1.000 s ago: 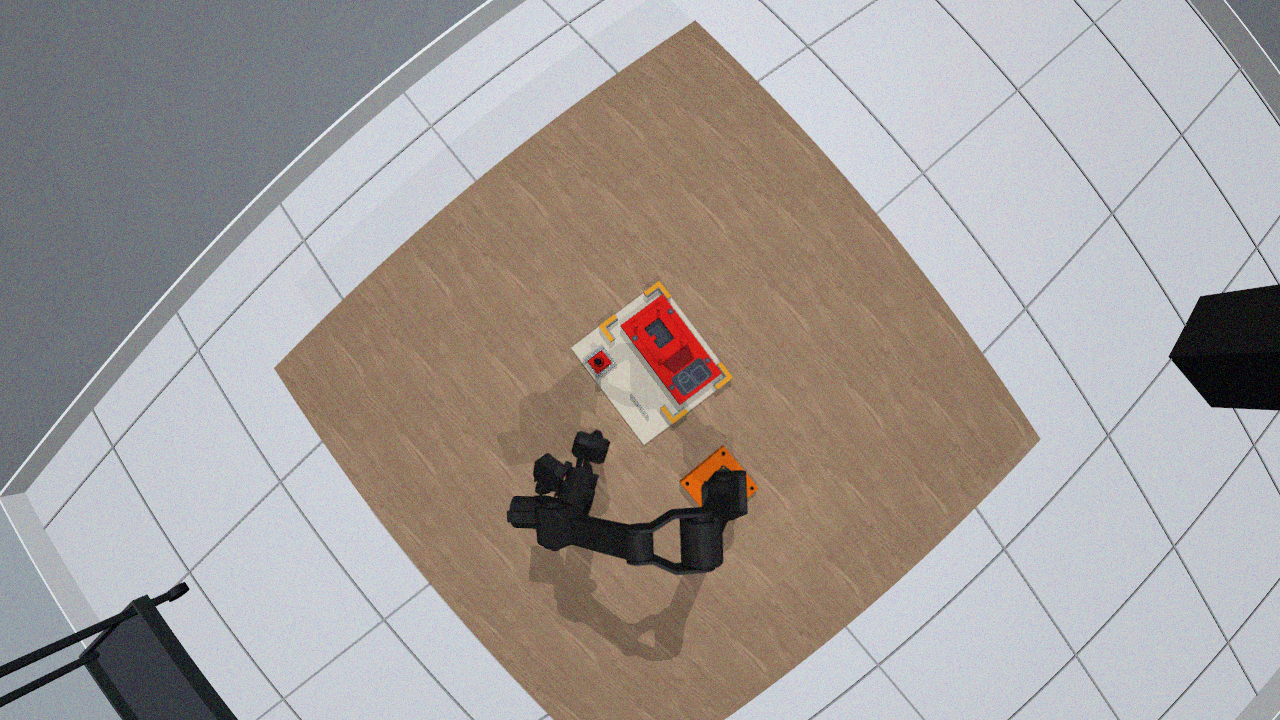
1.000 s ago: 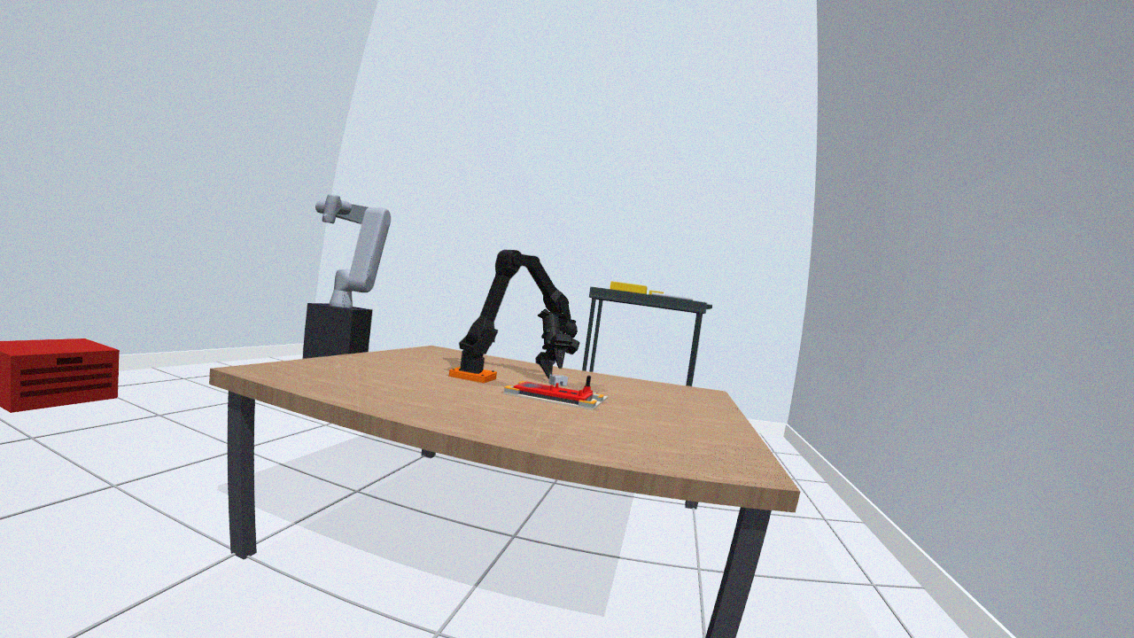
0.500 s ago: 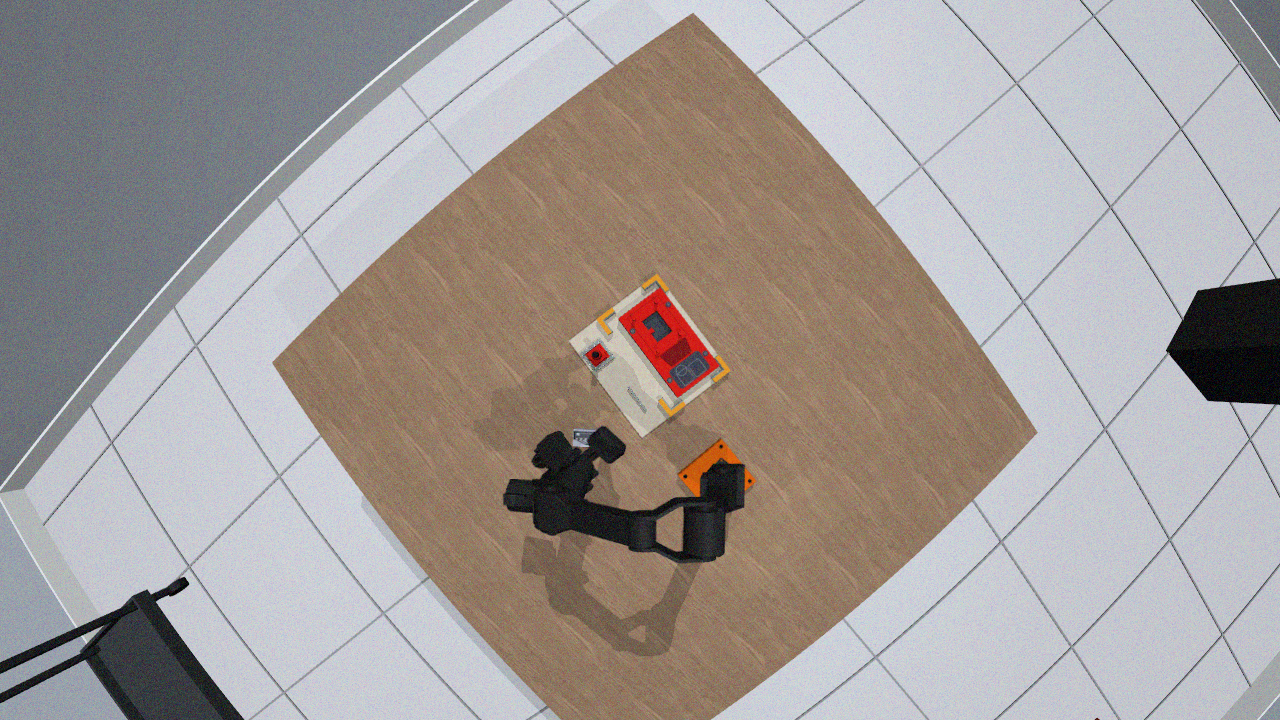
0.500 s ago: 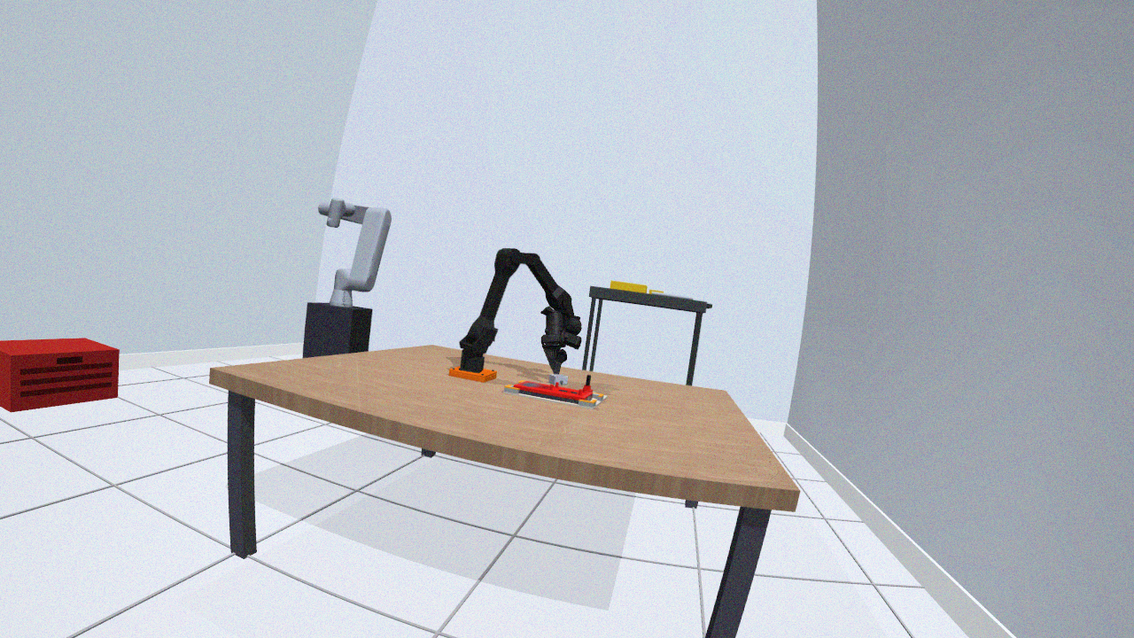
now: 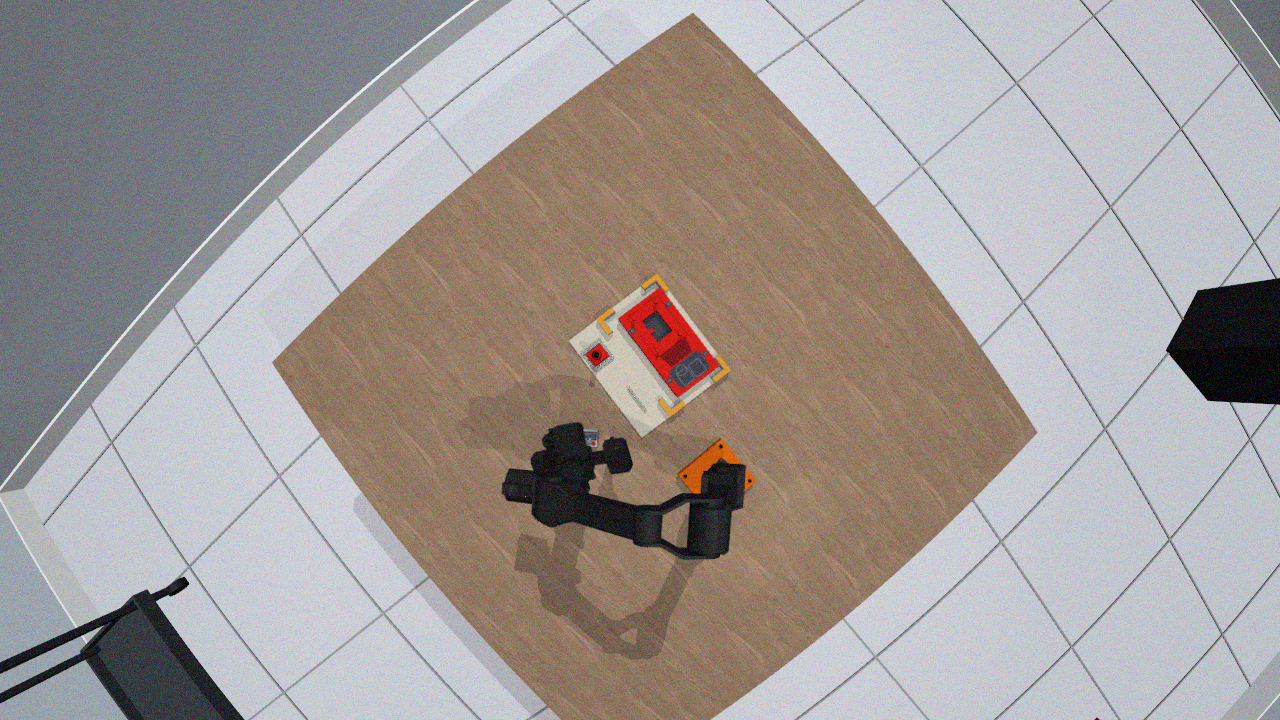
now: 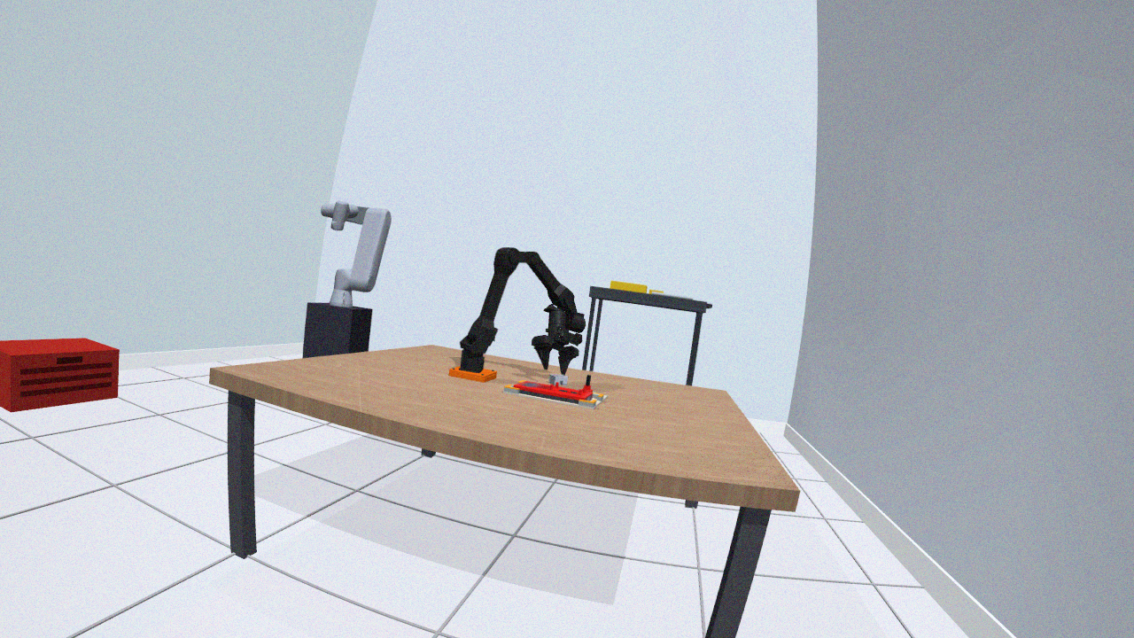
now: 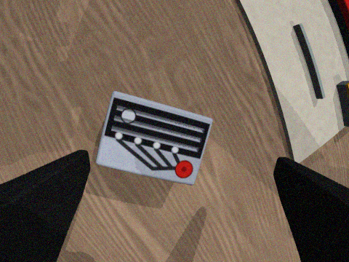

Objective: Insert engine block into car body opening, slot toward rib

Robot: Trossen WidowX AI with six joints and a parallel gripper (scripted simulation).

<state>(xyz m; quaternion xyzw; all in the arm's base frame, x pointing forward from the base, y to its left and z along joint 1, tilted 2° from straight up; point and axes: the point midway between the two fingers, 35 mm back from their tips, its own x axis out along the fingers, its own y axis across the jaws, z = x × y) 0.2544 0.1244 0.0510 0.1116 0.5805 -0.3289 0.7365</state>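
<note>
The grey engine block (image 5: 590, 437) (image 6: 558, 380) (image 7: 156, 140) stands on the table, off the base plate. Its upward face shows black stripes, white dots and a red disc; its slot side cannot be made out. My gripper (image 5: 590, 446) (image 6: 554, 370) (image 7: 185, 164) is open and empty, pointing down above the block. In the wrist view the block lies turned a little, nearer the left fingertip. The red car body (image 5: 651, 344) (image 6: 539, 388) lies on the cream plate (image 5: 626, 380) (image 7: 280, 54). Its dark opening (image 5: 657, 325) is empty; the rib is too small to tell.
A red part with a black knob (image 5: 596, 355) (image 6: 588, 382) stands on the plate's corner. Orange corner brackets (image 5: 605, 320) surround the car body. The arm's orange base (image 5: 694, 469) (image 6: 472, 376) is on the table. A dark slot (image 7: 308, 62) marks the plate.
</note>
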